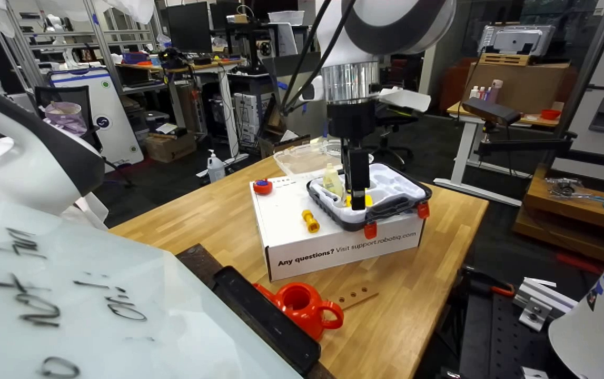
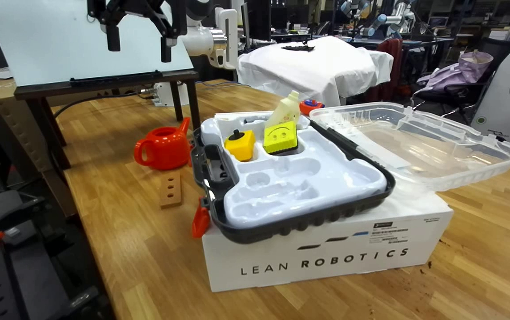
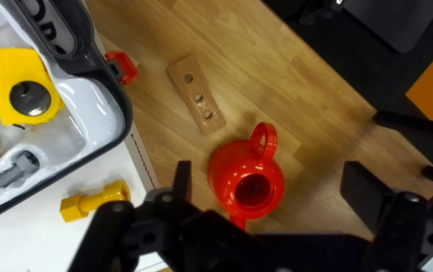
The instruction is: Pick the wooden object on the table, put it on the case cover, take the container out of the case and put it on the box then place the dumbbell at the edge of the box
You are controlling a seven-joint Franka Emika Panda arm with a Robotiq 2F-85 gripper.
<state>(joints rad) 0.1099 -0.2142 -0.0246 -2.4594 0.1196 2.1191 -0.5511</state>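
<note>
We see one wooden table [image 1: 186, 223], and on it stands one large white box [image 2: 326, 255] with dark print along its sides. On top of the box lies one case [image 2: 343, 166], which has a black rim and a pale inside; its handle side reaches a little beyond the edge of the box. From it, one clear case cover [image 2: 441, 146] is folded open. The one gripper [image 2: 139, 46] is up in the air, and its two fingers [image 2: 113, 40] stand wide from each other. In the wrist view, between these fingers but lower down, appears one red teapot [image 3: 235, 164], with one handle and one spout, which stands upright on the table near the box. Near the teapot, also on the table, lies flat one wooden object [image 3: 193, 87], with three round holes in a row. In the case we find one pale yellow bottle [image 2: 284, 111], tilted, one yellow-green block [image 2: 280, 137] with a smiling face, and one yellow container [image 2: 241, 149] with a black round knob. On the box, just beside the case, lies one yellow dumbbell [image 1: 310, 221], and near the box's corner one round red thing [image 1: 262, 187] with blue on its top. At the case's handle side we count two red latches [image 1: 369, 230]. Last, we see one grey screw [image 3: 11, 175] in a compartment of the case.
</note>
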